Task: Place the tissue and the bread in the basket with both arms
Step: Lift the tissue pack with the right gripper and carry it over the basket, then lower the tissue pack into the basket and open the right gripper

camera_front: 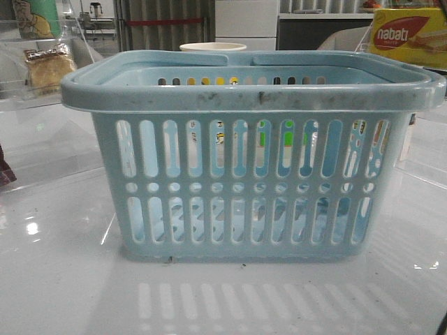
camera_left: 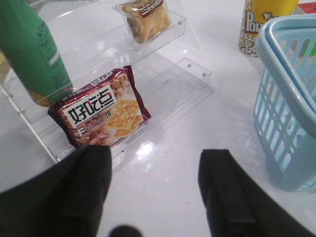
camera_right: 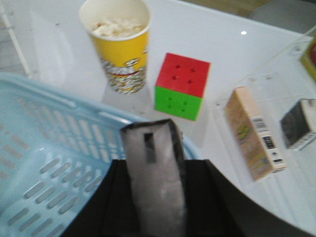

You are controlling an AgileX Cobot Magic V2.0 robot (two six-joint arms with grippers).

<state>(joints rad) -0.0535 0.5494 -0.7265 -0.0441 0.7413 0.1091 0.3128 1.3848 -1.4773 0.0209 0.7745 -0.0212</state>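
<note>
The light blue basket [camera_front: 251,174] fills the front view; it also shows in the left wrist view [camera_left: 286,98] and the right wrist view [camera_right: 44,148]. My right gripper [camera_right: 160,170] is shut on the tissue [camera_right: 155,163], a dark pack with a grey face, held over the basket's rim. The bread [camera_left: 145,17], in a clear bag, lies on the upper step of a clear acrylic shelf; it also shows at the far left in the front view [camera_front: 49,66]. My left gripper [camera_left: 155,158] is open and empty above the bare table, between shelf and basket. Neither arm shows in the front view.
A red snack pack [camera_left: 103,116] and a green bottle [camera_left: 32,49] sit on the acrylic shelf [camera_left: 192,69]. A yellow popcorn cup [camera_right: 121,49], a red-green cube [camera_right: 181,86], a tan box [camera_right: 252,133] and a dark pack [camera_right: 298,123] lie beyond the basket. A nabati box [camera_front: 408,35] stands back right.
</note>
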